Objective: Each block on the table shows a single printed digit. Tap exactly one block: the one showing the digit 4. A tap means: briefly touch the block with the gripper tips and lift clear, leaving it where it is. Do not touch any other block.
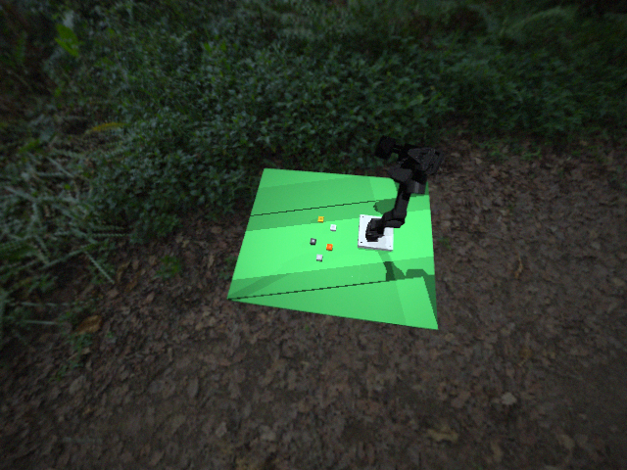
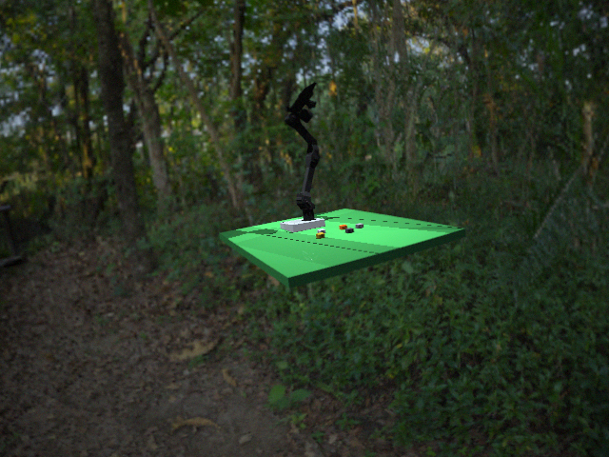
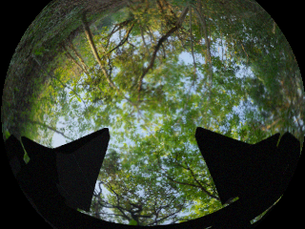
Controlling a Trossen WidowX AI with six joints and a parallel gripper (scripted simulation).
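Several small blocks lie apart on the green table: a yellow block [image 1: 320, 219] [image 2: 320, 236], a white block [image 1: 332, 228] [image 2: 321, 230], a black block [image 1: 313, 241] [image 2: 349, 230], an orange-red block [image 1: 329, 247] [image 2: 343, 227] and a light grey block [image 1: 319, 258] [image 2: 359, 226]. Their printed digits are too small to read, so I cannot tell which shows the 4. My gripper [image 3: 152, 133] is wide open and empty, raised high above the table and pointing upward. The wrist view shows only trees and sky between the fingers, with no block in it.
The arm's white base plate [image 1: 365, 244] [image 2: 295, 227] stands on the green table [image 1: 283, 192] [image 2: 290, 266], beside the blocks. Dark thin lines cross the table top. The arm casts shadows on the table. Forest ground and undergrowth surround the table.
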